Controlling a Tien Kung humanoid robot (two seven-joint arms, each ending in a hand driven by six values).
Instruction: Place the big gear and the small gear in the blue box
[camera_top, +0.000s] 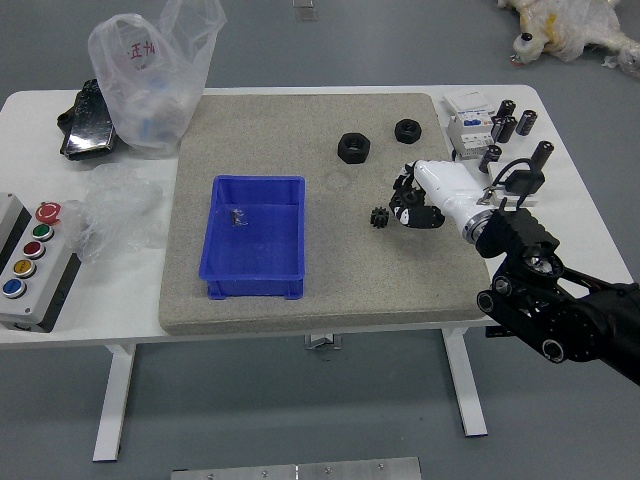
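My right hand (424, 206) is low over the right part of the grey-brown mat. A dark toothed piece, which looks like the big gear (406, 196), is at the hand's left edge, partly covered by it; whether it is gripped cannot be made out. Just left of it, a small black gear (379, 217) lies on the mat, apart from the hand. The blue box (252, 190) stands open on the left half of the mat, with a small dark grey metallic part (237, 217) inside near its left wall.
Two black hexagonal nuts (353, 148) lie behind the hand. Several black cylinders (526, 122) and white boxes (470, 128) stand at the back right. Plastic bags (155, 85) and a button panel (32, 265) are at the left.
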